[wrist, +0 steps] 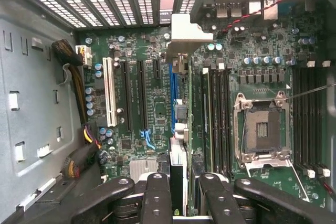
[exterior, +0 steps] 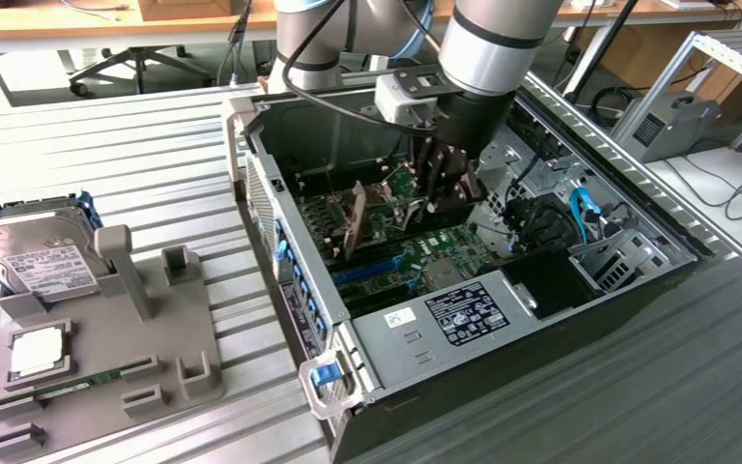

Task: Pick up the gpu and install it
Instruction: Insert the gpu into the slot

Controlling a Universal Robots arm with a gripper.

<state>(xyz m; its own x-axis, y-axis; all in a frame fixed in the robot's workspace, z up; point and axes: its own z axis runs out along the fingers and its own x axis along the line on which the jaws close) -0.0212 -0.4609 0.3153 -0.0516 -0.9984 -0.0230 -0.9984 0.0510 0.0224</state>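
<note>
Slatted metal table (exterior: 113,155) carrying open PC case (exterior: 345,338); your gripper (exterior: 442,198) hanging inside, fingers (wrist: 156,198) pinching gpu (wrist: 178,182) edge-on, near blue slot (wrist: 172,85).

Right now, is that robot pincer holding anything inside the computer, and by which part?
Yes: the pincer holds the gpu edge-on by its top edge, over the motherboard slots.

The gripper (exterior: 446,188) is lowered inside the open computer case (exterior: 297,290), closed on the gpu (exterior: 360,217), which stands upright on edge above the motherboard (exterior: 442,256).
</note>
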